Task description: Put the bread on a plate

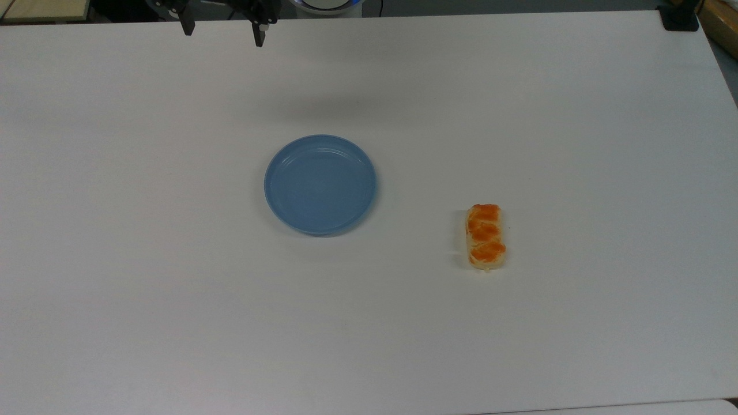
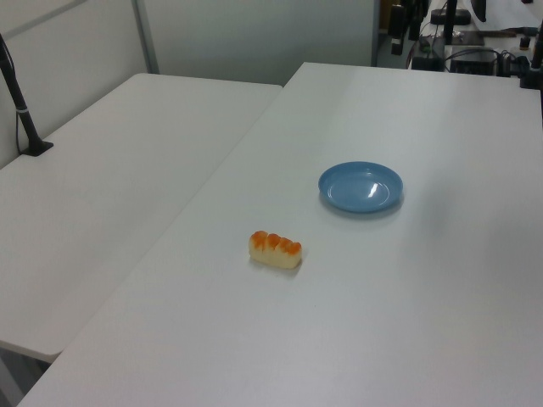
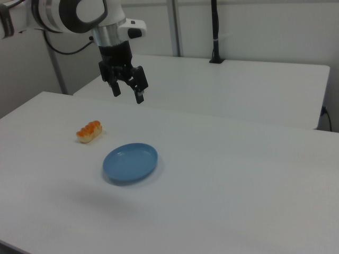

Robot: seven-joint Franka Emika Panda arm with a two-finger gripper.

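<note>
The bread (image 1: 486, 236), a small oblong loaf with an orange-brown braided top, lies on the white table to the right of the plate in the top view; it also shows in the left view (image 2: 275, 248) and the right view (image 3: 89, 132). The round light-blue plate (image 1: 320, 184) (image 2: 360, 187) (image 3: 130, 162) sits empty near the table's middle. My gripper (image 1: 222, 32) (image 3: 127, 93) hangs open high above the table's far edge, well away from both, with nothing between its fingers.
A second white table (image 2: 110, 186) adjoins this one, carrying a black pole mount (image 2: 19, 102) (image 3: 215, 32). A black clamp (image 1: 679, 17) sits at the top view's far right corner. Cables and equipment (image 2: 458, 51) stand beyond the far edge.
</note>
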